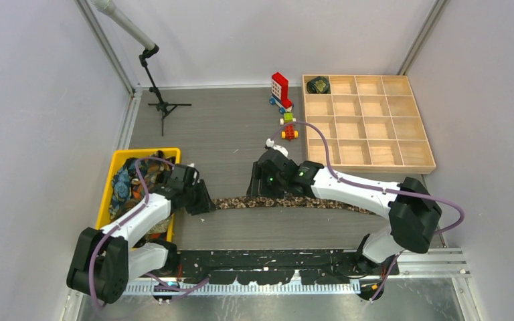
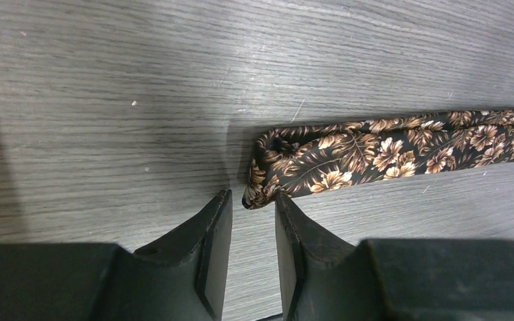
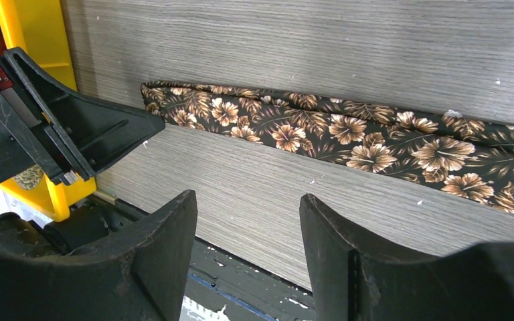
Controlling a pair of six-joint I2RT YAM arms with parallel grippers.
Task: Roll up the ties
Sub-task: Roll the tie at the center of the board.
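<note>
Grey wood-grain table [image 1: 241, 134], bearing a wooden compartment tray [image 1: 375, 168] far right, a yellow bin [image 1: 144, 152] near left, one brown leaf-patterned tie [image 1: 237, 202] flat across the near middle, left gripper [image 2: 251, 200] parted, empty, at its left end, right gripper [image 3: 247, 200] parted, empty, above it.

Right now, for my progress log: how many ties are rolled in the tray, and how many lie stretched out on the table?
Rolled tie in the wooden tray: 1
Flat tie on the table: 1
Total: 2, leaving out the heap in the yellow bin, too tangled to count.
</note>
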